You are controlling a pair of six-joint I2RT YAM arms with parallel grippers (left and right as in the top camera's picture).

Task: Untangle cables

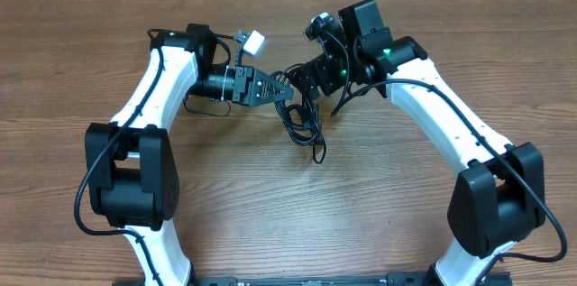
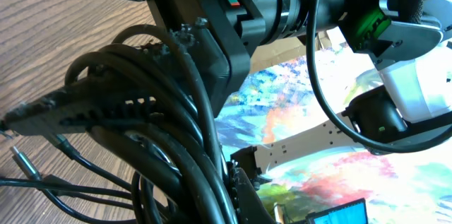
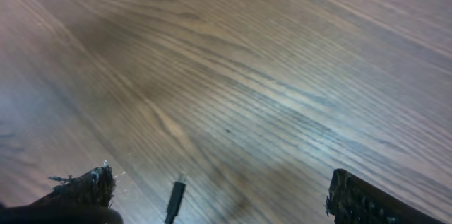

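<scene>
Wooden worktop [image 1: 270, 223], both arms reaching in toward the middle.

Left claw [image 1: 281, 90]: points right, jaws closed tight on the cables [image 1: 305, 119]. In the left wrist view, several black cords [image 2: 176, 146] loop over and around its ribbed fingers [image 2: 85, 107], bunched thick.

Cables: a small dark tangle at centre, between the two claws. Loops trail from it toward the near edge and hang above the wood. Thin strands with small plug tips hang above the worktop at the lower left of the left wrist view.

Right claw [image 3: 222, 187]: jaws spread wide, gripping nothing. One plug end [image 3: 176, 194] shows between its fingertips, over bare wood. Cannot tell whether it touches either finger.
</scene>
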